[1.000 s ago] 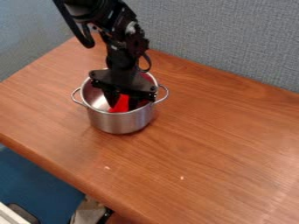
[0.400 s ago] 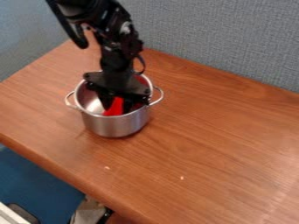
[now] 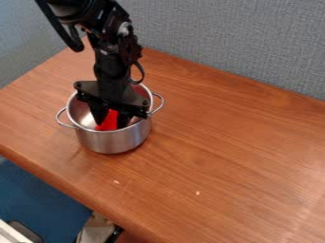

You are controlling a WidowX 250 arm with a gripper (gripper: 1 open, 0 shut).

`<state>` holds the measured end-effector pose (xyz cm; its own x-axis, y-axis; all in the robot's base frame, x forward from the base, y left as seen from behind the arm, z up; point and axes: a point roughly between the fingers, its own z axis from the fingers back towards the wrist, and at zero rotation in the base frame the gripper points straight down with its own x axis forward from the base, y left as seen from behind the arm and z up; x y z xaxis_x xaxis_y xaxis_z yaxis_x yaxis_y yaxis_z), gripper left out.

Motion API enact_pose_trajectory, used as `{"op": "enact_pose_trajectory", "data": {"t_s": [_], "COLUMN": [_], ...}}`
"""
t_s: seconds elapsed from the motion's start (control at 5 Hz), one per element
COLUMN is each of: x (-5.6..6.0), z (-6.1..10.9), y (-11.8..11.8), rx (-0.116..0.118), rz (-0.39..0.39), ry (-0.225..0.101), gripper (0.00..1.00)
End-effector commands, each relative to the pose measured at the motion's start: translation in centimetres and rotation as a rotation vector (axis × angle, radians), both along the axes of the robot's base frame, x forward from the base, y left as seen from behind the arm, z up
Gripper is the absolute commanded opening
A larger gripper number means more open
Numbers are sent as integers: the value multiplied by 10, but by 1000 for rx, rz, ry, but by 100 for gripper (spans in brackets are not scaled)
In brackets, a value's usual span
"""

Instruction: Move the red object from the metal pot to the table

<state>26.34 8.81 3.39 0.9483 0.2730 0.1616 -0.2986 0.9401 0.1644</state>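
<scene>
- Black pincer [image 3: 112, 112] points down into pot, jaws pinching the red object [image 3: 114, 120] btwn them.
- Red object sits inside the metal pot [image 3: 105, 131], which surrounds pincer tips.
- Pot rests on wooden table [image 3: 229, 142], w/ blue-grey wall behind.

The black arm slants down from eleven o'clock, its wrist turned steeply downward so the gripper [image 3: 109, 111] points almost straight toward six o'clock, its dark jaws set partway apart and clamped on something red between them.
</scene>
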Motion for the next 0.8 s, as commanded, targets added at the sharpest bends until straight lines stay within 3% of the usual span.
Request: {"op": "enact_pose_trajectory", "data": {"t_s": [0.0, 0.2, 0.4, 0.6], "x": [-5, -12, -17, -21], "z": [24, 47, 56, 36], "y": [3, 0, -22, -44], "rx": [26, 32, 3, -13], "rz": [-20, -41, 26, 79], "ry": [-28, -46, -100, -99], "gripper": [0, 0, 0, 0]}}
